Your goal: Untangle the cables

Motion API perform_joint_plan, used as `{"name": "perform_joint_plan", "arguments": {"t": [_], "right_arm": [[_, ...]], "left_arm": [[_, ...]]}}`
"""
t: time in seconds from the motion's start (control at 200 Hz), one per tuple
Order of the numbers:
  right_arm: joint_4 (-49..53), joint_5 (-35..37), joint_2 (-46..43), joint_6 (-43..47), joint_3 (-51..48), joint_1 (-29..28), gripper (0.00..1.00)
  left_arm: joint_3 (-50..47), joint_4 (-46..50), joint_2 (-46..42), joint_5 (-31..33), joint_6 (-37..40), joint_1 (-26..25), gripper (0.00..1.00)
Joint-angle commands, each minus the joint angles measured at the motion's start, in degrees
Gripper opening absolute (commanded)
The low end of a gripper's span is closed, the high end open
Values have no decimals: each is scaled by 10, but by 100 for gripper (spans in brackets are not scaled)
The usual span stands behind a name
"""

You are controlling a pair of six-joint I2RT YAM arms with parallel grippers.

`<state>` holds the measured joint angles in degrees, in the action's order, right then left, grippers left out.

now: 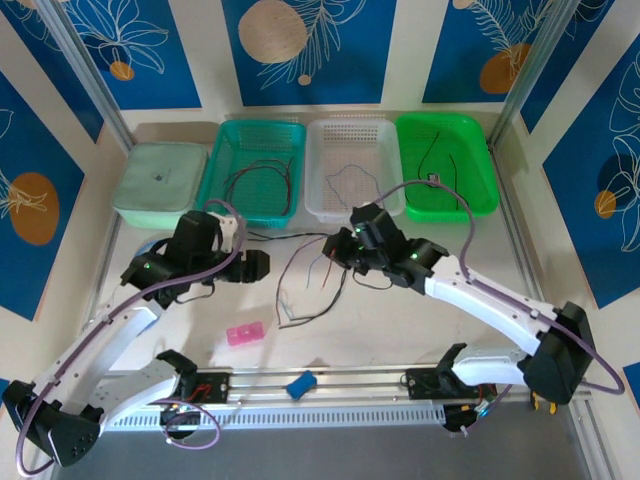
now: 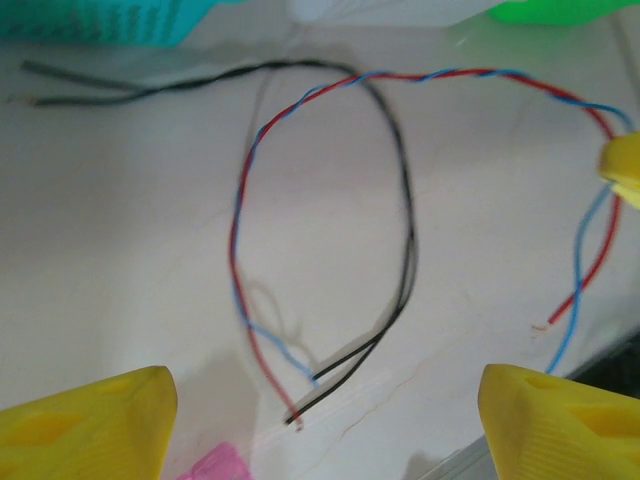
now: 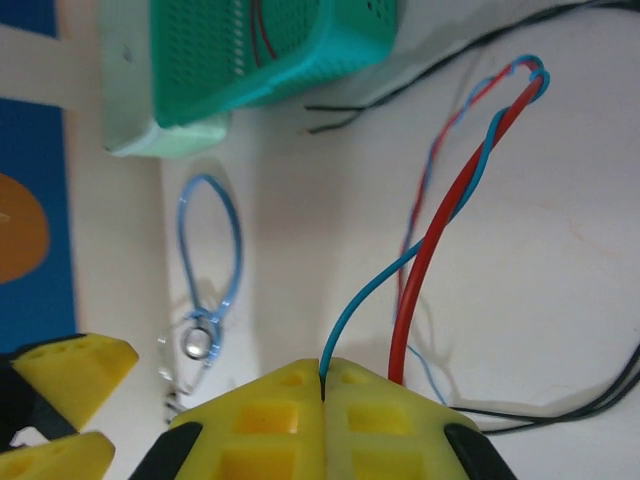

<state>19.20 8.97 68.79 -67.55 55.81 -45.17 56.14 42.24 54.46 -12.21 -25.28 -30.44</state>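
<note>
Your view: pale stone-look tabletop (image 1: pixel 385 330), blue leaf-print wall panels (image 1: pixel 300 50) surrounding. Your thin red, black and grey-blue wires (image 2: pixel 237 215) lying mid-table, loop running near-to-far, free ends pointing toward near edge. Your right gripper (image 3: pixel 322 385) clamping red-blue twisted pair; left gripper (image 2: pixel 320 400) gaping wide, gripping nothing.
</note>
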Motion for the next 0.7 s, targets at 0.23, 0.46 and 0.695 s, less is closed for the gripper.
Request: {"name": "perform_joint_plan", "arguments": {"t": [0.23, 0.46, 0.695], "right_arm": [[-99, -107, -67, -121, -16, 70, 0], [-211, -78, -74, -226, -26, 66, 0], [-326, 3, -65, -321, -41, 41, 0]], "left_arm": [[22, -90, 0, -116, 38, -6, 77], [16, -150, -16, -134, 44, -17, 74], [-9, -248, -39, -140, 37, -30, 72]]}}
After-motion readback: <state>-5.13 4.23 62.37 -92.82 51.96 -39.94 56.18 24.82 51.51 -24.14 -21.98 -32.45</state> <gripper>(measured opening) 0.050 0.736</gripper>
